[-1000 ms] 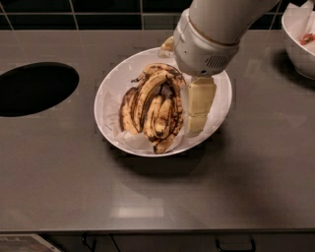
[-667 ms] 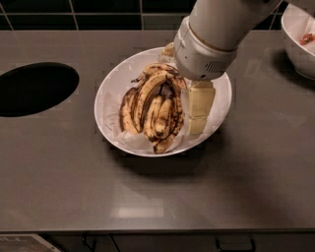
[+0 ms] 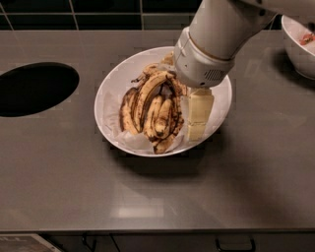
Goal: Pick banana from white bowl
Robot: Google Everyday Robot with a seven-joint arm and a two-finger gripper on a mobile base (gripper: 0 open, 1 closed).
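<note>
- Bowl [image 3: 110, 81]: smooth, glossy white, like glazed ceramic.
- Paper [image 3: 132, 141]: thin, crumpled and matt white, lining the bowl.
- Bananas [image 3: 152, 106]: dull yellow-brown peel in the bowl, blotched with dark streaks.
- Gripper [image 3: 197, 123]: inside the bowl at its right side, just beside the bananas. It is cream, smooth and matt, like plastic.
- Arm [image 3: 216, 34]: above the bowl's upper right, a smooth white shell with a satin sheen.
- Counter [image 3: 147, 197]: under the bowl, smooth grey with a soft sheen.
- Tiles [image 3: 98, 7]: behind the bowl, dark and glossy.
- Second bowl [image 3: 298, 54]: well right of the bowl, glossy white.
</note>
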